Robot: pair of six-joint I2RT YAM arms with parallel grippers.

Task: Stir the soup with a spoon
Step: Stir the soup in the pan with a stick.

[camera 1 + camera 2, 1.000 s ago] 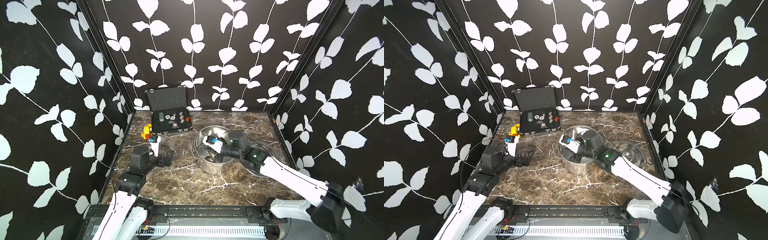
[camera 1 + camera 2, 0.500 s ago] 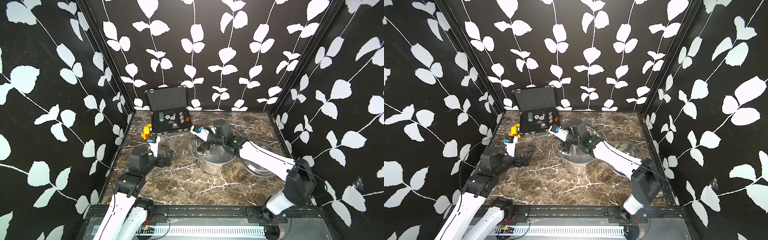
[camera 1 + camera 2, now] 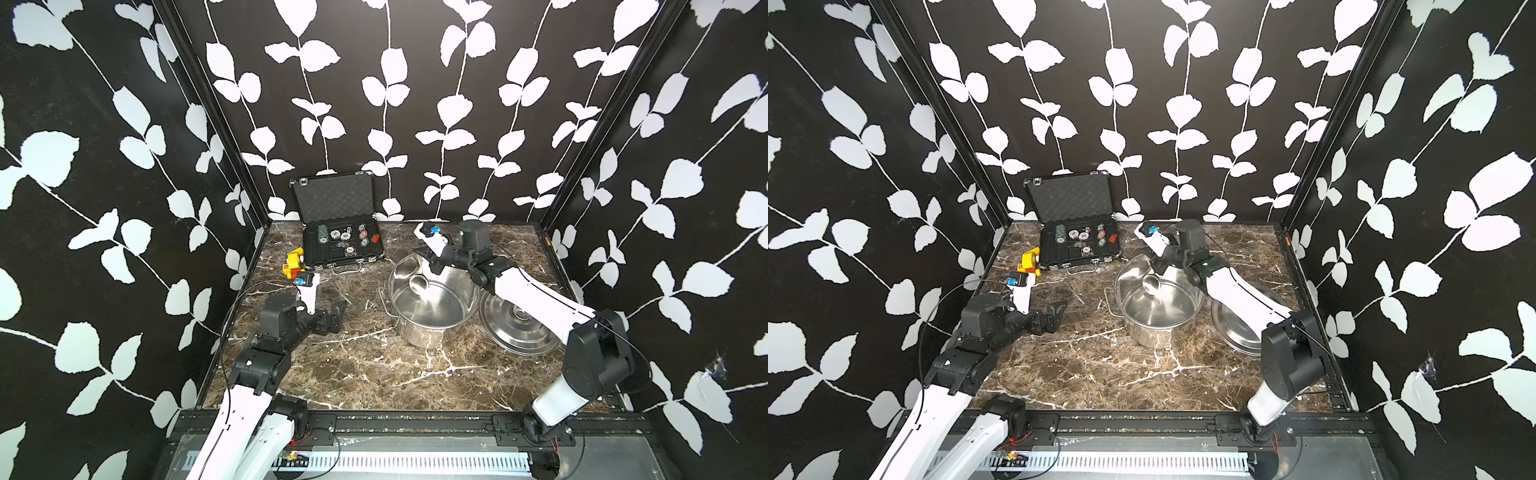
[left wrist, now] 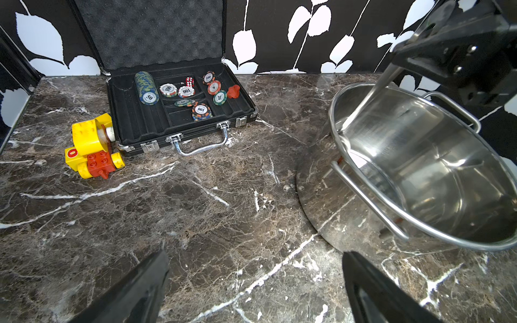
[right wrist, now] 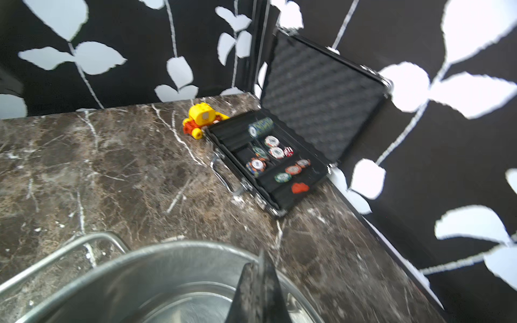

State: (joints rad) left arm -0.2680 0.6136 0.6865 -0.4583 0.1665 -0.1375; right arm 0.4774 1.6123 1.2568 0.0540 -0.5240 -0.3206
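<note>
The pot point(image 3: 432, 336) stands just right of the table's point(image 3: 374, 374) middle in both top views. The lid point(image 3: 515, 332) lies flat on the table at the pot's 3 o'clock, its rim just beside the pot wall.

The right arm reaches in from 4 o'clock, over the lid, to the pot's far rim. The right gripper point(image 3: 436, 266) hangs over the rim at the pot's 12 o'clock, its jaws pressed together on the spoon point(image 3: 417, 283). The spoon's round bowl is inside the pot point(image 3: 1154, 336), near the wall at 11 o'clock. In the left wrist view the thin handle point(image 4: 369, 95) slants down from the right gripper point(image 4: 461, 56) past the rim into the pot point(image 4: 321, 195). In the right wrist view the closed right gripper point(image 5: 260, 268) points down over the pot's rim point(image 5: 167, 246); the picture is blurred and the spoon cannot be made out there.

The left gripper point(image 3: 334, 316) is low over the table at 9 o'clock from the pot, well apart from it, with its jaws wide apart and nothing between them point(image 4: 256, 268).

An open case point(image 3: 332, 199) with chips point(image 3: 345, 237) sits at the table's 11 o'clock, against the back wall. A toy point(image 3: 294, 264) touches the case's near left corner.
</note>
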